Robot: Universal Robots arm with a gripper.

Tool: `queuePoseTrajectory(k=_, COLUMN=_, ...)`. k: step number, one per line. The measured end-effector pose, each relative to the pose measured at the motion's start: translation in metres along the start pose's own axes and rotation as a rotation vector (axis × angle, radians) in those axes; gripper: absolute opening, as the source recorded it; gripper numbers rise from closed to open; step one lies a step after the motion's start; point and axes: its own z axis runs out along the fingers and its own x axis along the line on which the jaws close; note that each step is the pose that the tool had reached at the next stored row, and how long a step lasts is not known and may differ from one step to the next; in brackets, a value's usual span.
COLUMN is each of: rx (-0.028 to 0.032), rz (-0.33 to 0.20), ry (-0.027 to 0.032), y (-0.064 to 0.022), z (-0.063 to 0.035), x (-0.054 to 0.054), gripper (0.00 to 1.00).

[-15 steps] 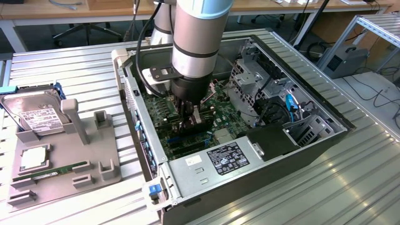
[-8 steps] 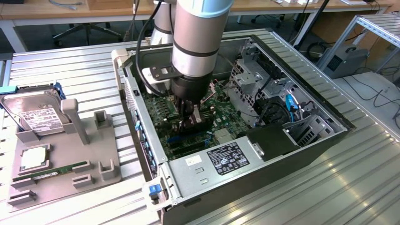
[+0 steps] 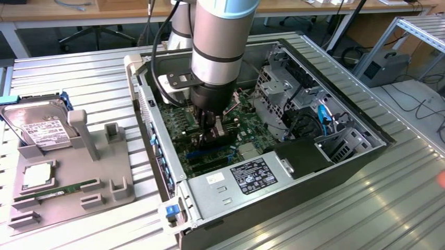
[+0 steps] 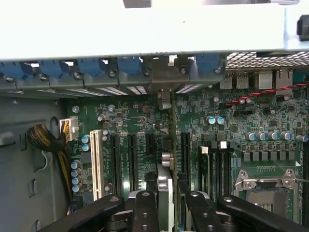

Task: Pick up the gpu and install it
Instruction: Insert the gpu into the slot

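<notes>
While seen edge-on in the wrist view, the gpu [image 4: 170, 145] stands upright over the motherboard [image 4: 241, 125], its bracket end at the rear slot covers [image 4: 96, 67] of the computer case [image 3: 361, 156]. Gripper [image 4: 169, 203] fingers [image 4: 145, 208] clench the card from both sides. In the exterior view the gripper [image 3: 212, 136] reaches down inside the open case. At nine o'clock of the case, a grey fixture [image 3: 70, 198] carries a hard drive [image 3: 38, 122], a RAM stick [image 3: 59, 190] and a CPU [image 3: 38, 177].
</notes>
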Motion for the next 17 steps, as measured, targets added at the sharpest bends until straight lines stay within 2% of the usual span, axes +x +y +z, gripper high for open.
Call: queuePoseTrajectory(k=17, rx=0.0000, rz=-0.015, ry=-0.0014, y=-0.0003, z=0.0027, x=-0.0022, gripper=0.27)
